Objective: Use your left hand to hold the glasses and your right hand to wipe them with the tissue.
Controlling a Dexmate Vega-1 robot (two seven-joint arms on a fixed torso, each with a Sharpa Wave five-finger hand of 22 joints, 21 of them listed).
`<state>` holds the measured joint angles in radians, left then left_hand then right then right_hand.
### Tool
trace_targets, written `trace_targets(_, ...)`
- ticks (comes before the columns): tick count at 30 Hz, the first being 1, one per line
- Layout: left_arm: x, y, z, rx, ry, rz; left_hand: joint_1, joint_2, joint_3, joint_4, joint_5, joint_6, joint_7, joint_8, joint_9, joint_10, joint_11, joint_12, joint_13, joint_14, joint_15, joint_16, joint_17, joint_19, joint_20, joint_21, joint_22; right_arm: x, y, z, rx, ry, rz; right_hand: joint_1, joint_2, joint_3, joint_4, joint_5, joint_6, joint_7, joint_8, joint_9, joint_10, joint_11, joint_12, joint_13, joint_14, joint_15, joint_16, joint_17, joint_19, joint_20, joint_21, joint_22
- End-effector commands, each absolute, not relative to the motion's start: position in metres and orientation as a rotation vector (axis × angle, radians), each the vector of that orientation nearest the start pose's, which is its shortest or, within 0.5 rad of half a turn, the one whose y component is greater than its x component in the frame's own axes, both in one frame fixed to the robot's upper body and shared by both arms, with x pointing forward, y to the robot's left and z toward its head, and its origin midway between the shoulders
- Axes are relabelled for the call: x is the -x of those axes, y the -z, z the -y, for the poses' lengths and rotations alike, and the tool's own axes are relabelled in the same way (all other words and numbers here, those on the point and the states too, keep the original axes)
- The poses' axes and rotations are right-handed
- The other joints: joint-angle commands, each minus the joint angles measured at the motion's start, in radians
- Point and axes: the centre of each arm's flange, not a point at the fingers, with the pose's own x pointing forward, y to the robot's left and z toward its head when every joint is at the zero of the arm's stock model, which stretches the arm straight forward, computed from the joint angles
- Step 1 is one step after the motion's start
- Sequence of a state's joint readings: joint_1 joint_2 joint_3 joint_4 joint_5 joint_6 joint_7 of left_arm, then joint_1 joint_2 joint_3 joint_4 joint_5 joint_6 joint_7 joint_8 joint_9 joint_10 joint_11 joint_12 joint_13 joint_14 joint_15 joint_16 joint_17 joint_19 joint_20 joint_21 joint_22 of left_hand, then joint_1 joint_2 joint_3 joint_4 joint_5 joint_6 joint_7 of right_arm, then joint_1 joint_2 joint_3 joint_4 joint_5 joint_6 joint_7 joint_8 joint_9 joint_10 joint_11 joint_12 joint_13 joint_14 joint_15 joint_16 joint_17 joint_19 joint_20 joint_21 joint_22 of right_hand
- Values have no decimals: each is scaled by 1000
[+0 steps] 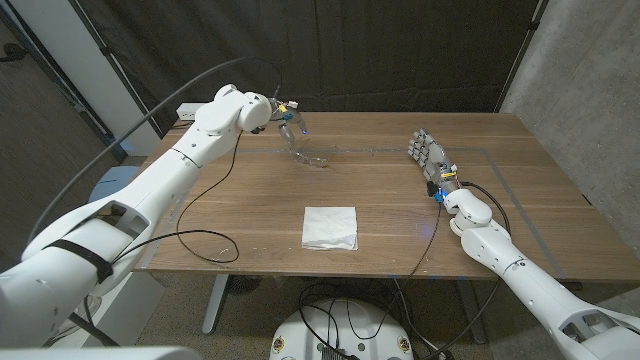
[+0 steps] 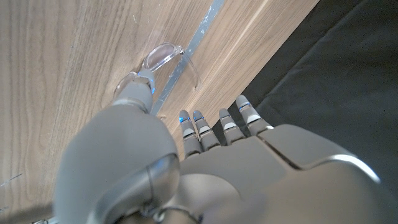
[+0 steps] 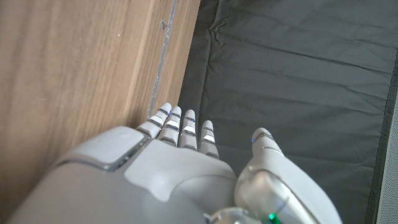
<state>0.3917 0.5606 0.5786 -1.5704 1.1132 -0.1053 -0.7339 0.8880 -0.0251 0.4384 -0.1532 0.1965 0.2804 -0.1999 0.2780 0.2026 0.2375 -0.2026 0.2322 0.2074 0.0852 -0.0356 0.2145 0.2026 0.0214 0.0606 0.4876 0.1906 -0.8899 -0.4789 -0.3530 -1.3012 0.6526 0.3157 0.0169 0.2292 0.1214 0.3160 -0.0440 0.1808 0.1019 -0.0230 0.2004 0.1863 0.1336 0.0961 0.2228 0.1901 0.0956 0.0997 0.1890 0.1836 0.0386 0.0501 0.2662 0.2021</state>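
Left hand (image 1: pixel 287 118) open just above glasses (image 1: pixel 310 158) on table (image 1: pixel 400 215)

Glasses (image 1: pixel 311 157) towards back of table, just left of centre (image 1: pixel 400 215); tissue (image 1: pixel 330 227) nearer, centre.

A wooden table (image 1: pixel 500 215) stands before a black curtain (image 1: pixel 400 55), a black cable (image 1: pixel 205 240) trailing across it.
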Motion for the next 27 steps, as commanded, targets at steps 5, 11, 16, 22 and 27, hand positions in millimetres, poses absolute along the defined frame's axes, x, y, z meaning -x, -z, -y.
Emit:
trace_targets(5,-640,-121,-160,-2203,138,396,26,-4,-1,1,17,50,-14,22,6,33,-10,2,6,19,-63,5,3,6,-6,-2,1,-649,56,289,-94,-186,576,-11,1,5,8,1,9,-2,1,2,8,-1,7,1,8,0,5,5,5,4,-3,5)
trace_targets(11,-642,-113,-158,-2222,136,405,52,2,4,-3,23,55,-19,24,7,51,-12,4,8,29,-71,8,4,22,-4,2,1,-648,56,289,-94,-185,573,-12,1,5,9,1,9,-3,1,3,8,-1,6,1,9,1,5,5,6,4,-3,5)
trace_targets(16,-643,-106,-159,-2236,118,433,70,2,3,-2,31,83,-18,37,10,82,-11,12,12,42,-87,11,4,31,-6,1,0,-649,58,289,-97,-184,569,-14,0,5,10,0,10,-2,1,3,8,0,6,1,9,1,5,5,5,4,-4,5)
trace_targets(22,-646,-95,-160,-2262,95,456,83,-5,-7,5,39,145,-15,66,16,136,-12,27,23,65,-113,17,5,41,-15,-2,-1,-648,59,289,-98,-182,569,-18,0,4,12,0,11,-4,1,3,10,-1,6,1,8,0,5,6,5,3,-4,5)
trace_targets(27,-652,-88,-165,-2248,101,451,81,-11,-18,12,43,173,-15,81,17,173,-12,41,31,84,-134,23,8,48,-15,-4,-1,-648,59,288,-96,-181,569,-21,0,3,14,-1,13,-4,0,3,9,-1,6,1,8,-1,5,6,5,1,-5,6)
